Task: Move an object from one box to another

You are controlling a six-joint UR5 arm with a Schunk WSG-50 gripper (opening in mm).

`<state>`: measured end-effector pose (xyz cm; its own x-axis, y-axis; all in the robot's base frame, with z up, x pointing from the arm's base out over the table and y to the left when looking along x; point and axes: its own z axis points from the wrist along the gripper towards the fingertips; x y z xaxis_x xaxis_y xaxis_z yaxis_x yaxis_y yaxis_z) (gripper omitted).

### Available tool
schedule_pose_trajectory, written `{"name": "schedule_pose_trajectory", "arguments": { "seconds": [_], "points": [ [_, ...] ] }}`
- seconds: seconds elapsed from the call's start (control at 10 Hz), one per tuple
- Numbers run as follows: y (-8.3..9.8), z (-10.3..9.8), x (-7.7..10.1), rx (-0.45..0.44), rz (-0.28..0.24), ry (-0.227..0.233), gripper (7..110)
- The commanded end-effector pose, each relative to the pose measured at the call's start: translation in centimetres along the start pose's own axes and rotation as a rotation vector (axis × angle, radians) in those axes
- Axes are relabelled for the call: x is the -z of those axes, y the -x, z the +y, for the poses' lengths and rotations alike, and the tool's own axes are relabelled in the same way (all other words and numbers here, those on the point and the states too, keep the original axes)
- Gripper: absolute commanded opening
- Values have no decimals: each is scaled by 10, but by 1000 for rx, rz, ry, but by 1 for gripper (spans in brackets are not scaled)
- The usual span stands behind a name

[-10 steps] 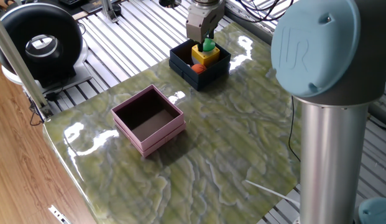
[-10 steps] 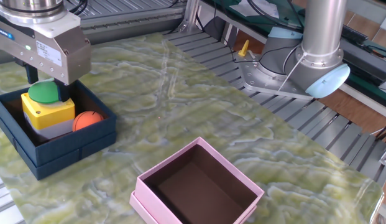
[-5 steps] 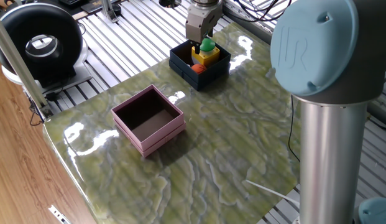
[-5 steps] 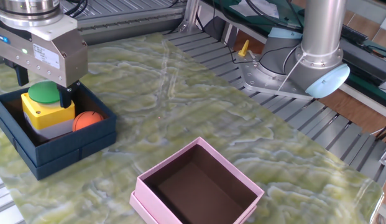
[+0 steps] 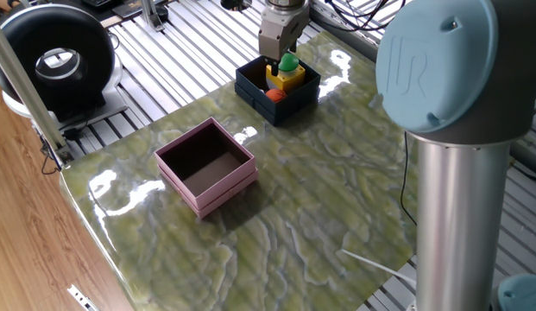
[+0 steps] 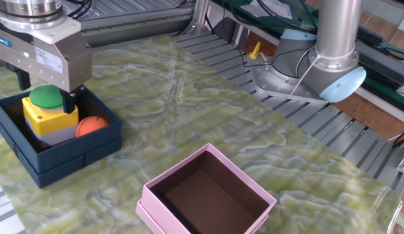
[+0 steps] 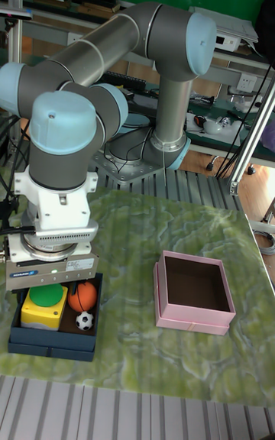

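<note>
The gripper (image 6: 45, 97) is seen just above the navy box (image 6: 91, 153), its fingers open on both sides of the yellow block with a green button (image 6: 51, 110); whether the block is touched cannot be told. An orange ball (image 6: 92, 125) lies beside the block, at 3 o'clock. The pink box (image 6: 208, 195) is placed well apart on the green marbled table (image 6: 208, 110). Metal slats (image 5: 177, 60) are seen around the table.

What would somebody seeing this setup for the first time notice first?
Probably the yellow block with a green round top, beside an orange ball in the navy box at the table's edge. The end effector hovers directly above it. The pink box sits apart, holding nothing.
</note>
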<state>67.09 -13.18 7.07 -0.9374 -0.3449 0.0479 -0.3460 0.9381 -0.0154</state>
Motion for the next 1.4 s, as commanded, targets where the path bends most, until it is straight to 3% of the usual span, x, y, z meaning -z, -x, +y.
{"name": "schedule_pose_trajectory", "arguments": {
  "seconds": [0.0, 0.1, 0.2, 1.3],
  "points": [
    [-4, 3, -1, -23, 3, 16, 88],
    [-4, 4, -2, -27, 3, 16, 88],
    [-3, 5, -3, -35, 3, 16, 66],
    [-4, 5, -5, -99, -3, 15, 66]
  ]
}}
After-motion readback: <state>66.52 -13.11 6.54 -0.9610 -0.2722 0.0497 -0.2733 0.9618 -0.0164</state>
